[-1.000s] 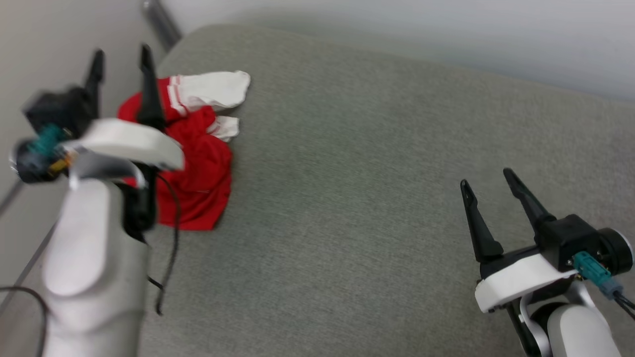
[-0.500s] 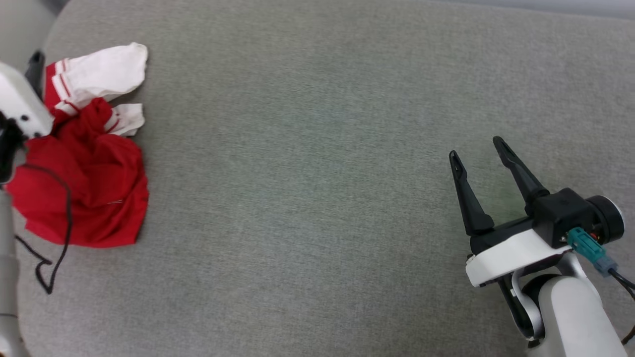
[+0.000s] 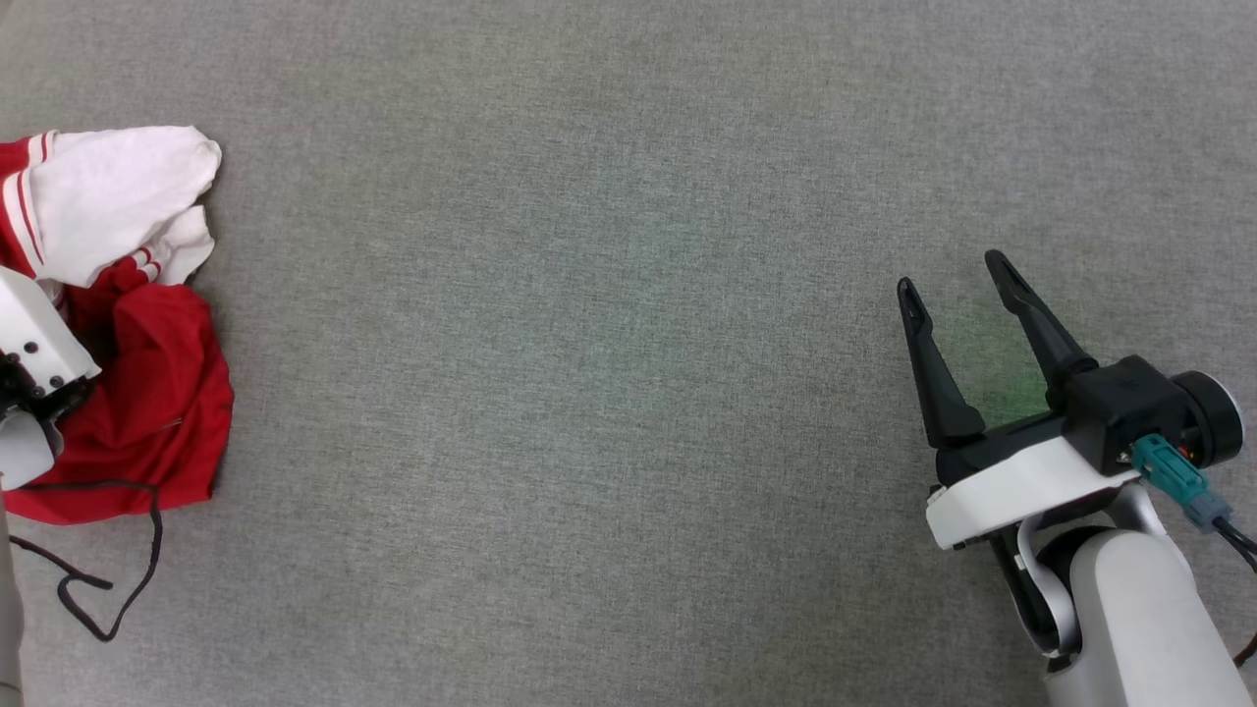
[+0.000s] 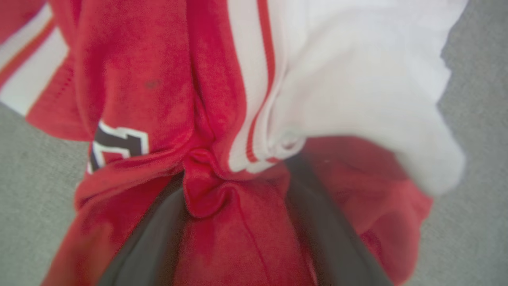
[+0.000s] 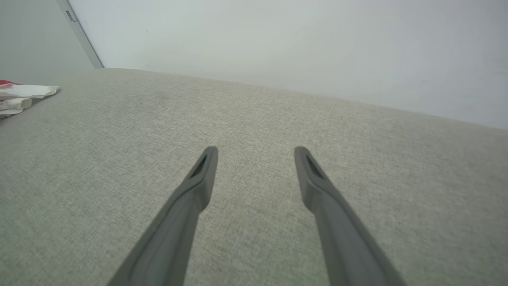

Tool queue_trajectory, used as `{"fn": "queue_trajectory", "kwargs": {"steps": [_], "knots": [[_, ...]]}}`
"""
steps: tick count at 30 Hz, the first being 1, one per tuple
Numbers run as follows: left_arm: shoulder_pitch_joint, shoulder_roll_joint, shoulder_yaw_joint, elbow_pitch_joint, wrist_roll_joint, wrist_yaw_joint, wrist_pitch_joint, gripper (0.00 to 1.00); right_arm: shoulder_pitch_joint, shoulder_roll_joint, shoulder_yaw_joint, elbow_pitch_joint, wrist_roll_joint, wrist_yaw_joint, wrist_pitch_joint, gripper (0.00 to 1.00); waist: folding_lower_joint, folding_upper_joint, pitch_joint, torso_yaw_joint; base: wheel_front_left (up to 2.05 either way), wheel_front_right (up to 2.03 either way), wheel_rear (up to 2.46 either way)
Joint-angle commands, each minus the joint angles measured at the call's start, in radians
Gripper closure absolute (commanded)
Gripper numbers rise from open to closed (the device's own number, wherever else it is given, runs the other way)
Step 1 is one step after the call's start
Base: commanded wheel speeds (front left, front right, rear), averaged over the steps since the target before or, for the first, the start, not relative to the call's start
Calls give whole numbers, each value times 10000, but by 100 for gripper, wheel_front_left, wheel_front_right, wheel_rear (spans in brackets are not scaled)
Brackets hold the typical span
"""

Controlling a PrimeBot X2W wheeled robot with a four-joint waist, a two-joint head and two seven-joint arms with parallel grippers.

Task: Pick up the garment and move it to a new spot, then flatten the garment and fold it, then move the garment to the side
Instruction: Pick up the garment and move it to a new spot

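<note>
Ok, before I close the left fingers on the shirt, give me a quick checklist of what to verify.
1. Left gripper fingers apart: ok.
2. Cloth between them: ok, a fold of the crumpled red jersey-style shirt with white sleeves sits there.
3. Fingertip depth: cannot tell, cloth hides the tips.
4. Right gripper out of the way: ok, open over bare grey woven surface.
5. Thin black cable away from the shirt: not ok, it runs along the red hem.
</note>
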Motion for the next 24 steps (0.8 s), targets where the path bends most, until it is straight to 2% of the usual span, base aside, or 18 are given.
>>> {"fn": "queue_trajectory", "kwargs": {"steps": [1, 2, 8, 13, 17, 24], "knots": [[443, -375, -46, 110, -77, 36, 129, 76, -116, -55, -13, 12, 66, -3, -11, 0, -1, 0, 1, 7, 0, 0, 0], [479, -403, -43, 13, -91, 85, 79, 100, -120, -53, -8, 30, 62, -3, -12, 0, -1, 0, -4, 15, 0, 0, 0], [455, -47, -109, -726, 299, 189, -913, 100, -119, 11, 6, 201, 87, -3, -109, 0, -1, 0, -411, 99, 0, 0, 0], [238, 126, -268, -1291, 828, 294, -2201, 100, 205, 124, -47, 466, 115, -3, -190, 0, -1, 0, -1181, 203, 0, 0, 0], [-24, 247, -440, -1532, 1260, 236, -3474, 100, 503, 241, -173, 590, 111, -3, -259, 0, -1, 0, -1921, 263, 0, 0, 0], [-303, -8, -915, -1735, 2073, 324, -6020, 100, 1201, 403, -428, 704, 184, -3, -219, 0, -1, 0, -3288, 96, 0, 0, 0]]}}
